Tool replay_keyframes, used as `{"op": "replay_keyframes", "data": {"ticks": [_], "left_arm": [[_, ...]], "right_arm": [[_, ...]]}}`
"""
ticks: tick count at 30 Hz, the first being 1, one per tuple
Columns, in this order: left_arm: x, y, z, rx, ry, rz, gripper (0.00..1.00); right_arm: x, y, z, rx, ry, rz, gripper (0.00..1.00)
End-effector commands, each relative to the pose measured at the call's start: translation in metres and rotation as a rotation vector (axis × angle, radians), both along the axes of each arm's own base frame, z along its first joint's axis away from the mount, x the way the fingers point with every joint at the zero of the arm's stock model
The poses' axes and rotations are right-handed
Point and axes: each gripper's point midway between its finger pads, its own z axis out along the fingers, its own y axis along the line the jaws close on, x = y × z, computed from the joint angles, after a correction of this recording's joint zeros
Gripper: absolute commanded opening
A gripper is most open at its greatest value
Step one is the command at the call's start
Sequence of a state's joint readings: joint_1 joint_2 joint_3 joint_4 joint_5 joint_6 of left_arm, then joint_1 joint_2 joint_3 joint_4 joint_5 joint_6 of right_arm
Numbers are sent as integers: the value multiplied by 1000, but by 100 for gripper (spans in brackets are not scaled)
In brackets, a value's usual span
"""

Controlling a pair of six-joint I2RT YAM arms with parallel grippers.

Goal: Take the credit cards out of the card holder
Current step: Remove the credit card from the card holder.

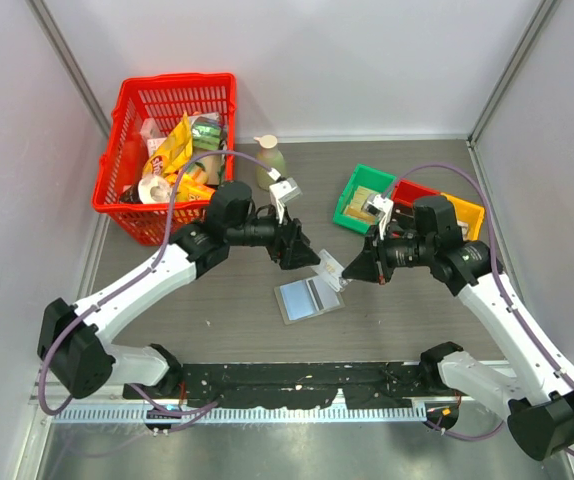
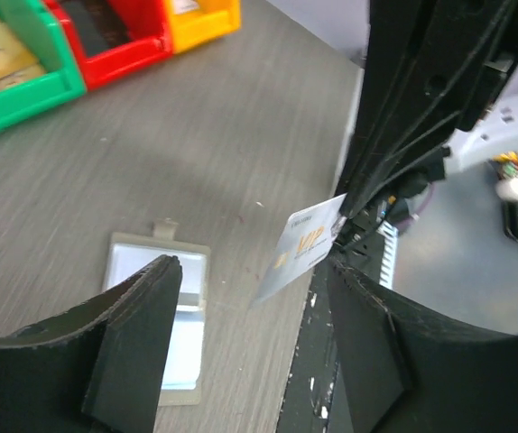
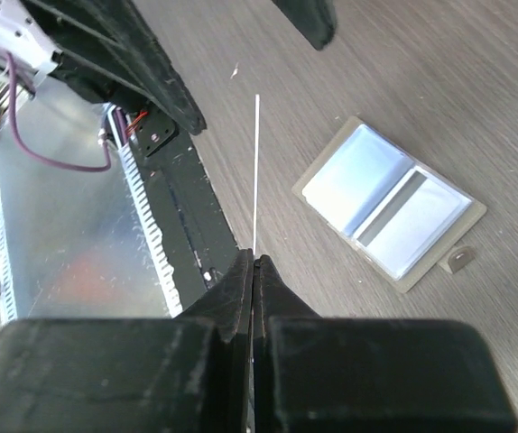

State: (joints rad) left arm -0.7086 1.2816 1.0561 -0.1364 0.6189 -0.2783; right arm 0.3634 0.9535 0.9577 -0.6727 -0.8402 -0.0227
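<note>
REMOTE TABLE, CENTRE OF THE OVERHEAD FRAME: My right gripper (image 3: 254, 263) is pinched fully shut on one edge of a pale credit card (image 2: 300, 248) and holds it up above the grey table (image 1: 217, 300). From the right wrist camera the card appears edge-on, a thin white line rising from the closed jaws. The left wrist view shows gold "VIP" lettering on its face. My left gripper (image 1: 302, 252) faces it from the left with fingers spread wide, gripping nothing. The card's free end sits just beside the finger (image 2: 367, 352) at the right of that view; I cannot tell if they touch. Below both grippers, lower centre, the card holder (image 1: 309, 297) lies unfolded and flat, light blue panels up. A green bin (image 1: 367, 172), red bin (image 1: 412, 190) and yellow bin (image 1: 467, 212) stand upper right, and a red basket (image 1: 177, 80) upper left.
</note>
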Motion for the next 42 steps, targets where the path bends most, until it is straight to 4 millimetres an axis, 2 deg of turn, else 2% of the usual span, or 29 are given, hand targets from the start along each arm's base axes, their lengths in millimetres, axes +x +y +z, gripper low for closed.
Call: {"op": "replay_keyframes", "data": {"ticks": [1,6,10,12,14,16,17,18,19,20,21,22,23,24,25,26,27,28,29,34,42], "left_arm": [[-32,-12,21,-70,2,-267,66],[-39,-16,18,-83,29,-333,54],[-44,-18,16,-84,30,-354,31],[-46,-18,15,-86,30,-355,16],[-44,-17,18,-99,17,-332,0],[-36,-15,20,-119,-7,-262,0],[-28,-14,22,-133,-26,-202,0],[-19,-11,25,-148,-39,-127,0],[-12,-8,28,-171,-45,-58,0],[-5,-5,29,-194,-40,20,0],[2,-1,34,-234,-43,86,0],[5,2,37,-276,-39,131,0],[6,4,42,-322,-31,160,0],[6,7,46,-366,-26,178,0],[6,9,47,-395,-13,197,0],[6,10,49,-425,-5,208,0],[5,11,51,-446,3,214,0],[5,12,52,-466,23,228,0],[5,13,56,-494,26,232,0],[0,14,68,-590,56,233,0],[-8,5,76,-622,82,191,0]], "right_arm": [[-10,6,17,47,-52,114,1],[-14,10,20,72,-63,170,1],[-15,14,18,80,-64,202,1],[-13,15,19,88,-69,206,1],[-8,16,18,87,-76,178,8],[-1,17,17,103,-80,122,19],[4,16,17,105,-90,88,32],[7,18,20,145,-95,50,36],[19,21,30,181,-168,20,44],[16,21,26,216,-130,-18,51],[26,21,32,250,-185,-61,53],[23,20,29,291,-150,-98,57],[30,21,40,343,-206,-134,58],[29,20,35,386,-169,-167,60],[30,19,47,454,-191,-197,60],[30,18,34,468,-156,-217,61],[27,19,53,554,-188,-211,62],[25,19,42,570,-152,-213,62],[23,19,45,606,-154,-211,62],[25,18,43,637,-151,-233,63],[20,20,57,740,-143,-198,57]]}}
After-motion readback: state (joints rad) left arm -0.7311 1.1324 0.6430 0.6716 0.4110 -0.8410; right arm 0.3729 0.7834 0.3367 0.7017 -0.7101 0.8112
